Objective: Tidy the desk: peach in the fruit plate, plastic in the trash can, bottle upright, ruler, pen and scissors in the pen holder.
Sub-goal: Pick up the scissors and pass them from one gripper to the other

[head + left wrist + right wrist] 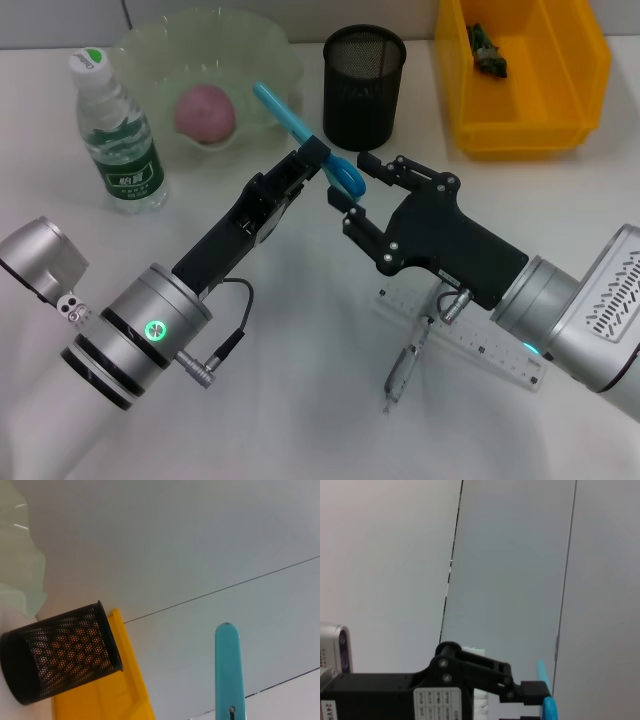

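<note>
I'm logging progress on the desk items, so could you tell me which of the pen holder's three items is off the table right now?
The blue scissors, held up by the left gripper; the ruler and pen lie on the table beneath the right gripper.

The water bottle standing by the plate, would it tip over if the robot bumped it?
Probably, if bumped high. The water bottle stands upright, tall and narrow on a small base, so a knock near its cap could topple it. It looks like thin clear plastic, likely light, so a low push may just slide it.
</note>
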### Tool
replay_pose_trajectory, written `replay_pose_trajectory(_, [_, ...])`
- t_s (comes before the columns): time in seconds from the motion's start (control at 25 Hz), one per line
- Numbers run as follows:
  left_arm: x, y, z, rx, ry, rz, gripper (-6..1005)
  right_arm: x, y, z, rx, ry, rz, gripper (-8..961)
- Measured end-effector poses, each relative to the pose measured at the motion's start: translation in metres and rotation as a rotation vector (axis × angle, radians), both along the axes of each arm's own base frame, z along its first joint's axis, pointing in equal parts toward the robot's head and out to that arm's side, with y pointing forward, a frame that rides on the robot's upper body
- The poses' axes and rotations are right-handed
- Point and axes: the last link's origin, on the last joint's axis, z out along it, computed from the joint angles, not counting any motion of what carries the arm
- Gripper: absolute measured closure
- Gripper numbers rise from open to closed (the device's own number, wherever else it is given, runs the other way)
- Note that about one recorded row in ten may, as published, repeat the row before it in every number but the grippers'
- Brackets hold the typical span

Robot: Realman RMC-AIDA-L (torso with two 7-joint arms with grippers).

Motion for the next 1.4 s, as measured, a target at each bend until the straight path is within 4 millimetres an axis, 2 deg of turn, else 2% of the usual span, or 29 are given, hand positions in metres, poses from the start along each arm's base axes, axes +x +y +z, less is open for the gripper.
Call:
replay_pose_trajectory(0.12, [-0.0009,-0.0003,-0.0002,0.000,-0.001,0.007,731,-0.0003,0.0006,0.0006,0.004,0.004,-0.001,444])
replay_pose_trajectory(0.44, [-0.0014,-0.0002,-0.0006,-0.003,0.000,0.012,731,-0.0009,0.0009,0.0009,0.006,0.006,0.000,601])
replay_pose_trajectory(0.88, [-0.0003,0.0009,-0.0018,-0.011,0.001,0.013,731,-0.0020,0.0025,0.0004,0.004,0.002,0.003,620])
replay_pose_trajectory(1.04, [0.0004,0.0016,-0.0019,-0.011,0.001,0.010,731,-0.0020,0.0025,0.0004,-0.001,0.006,0.000,799])
replay_pose_trajectory(1.4, [0.0007,0.0017,-0.0019,-0.010,0.005,0.006,737,-0.0019,0.0026,0.0017,0.003,0.010,0.002,871])
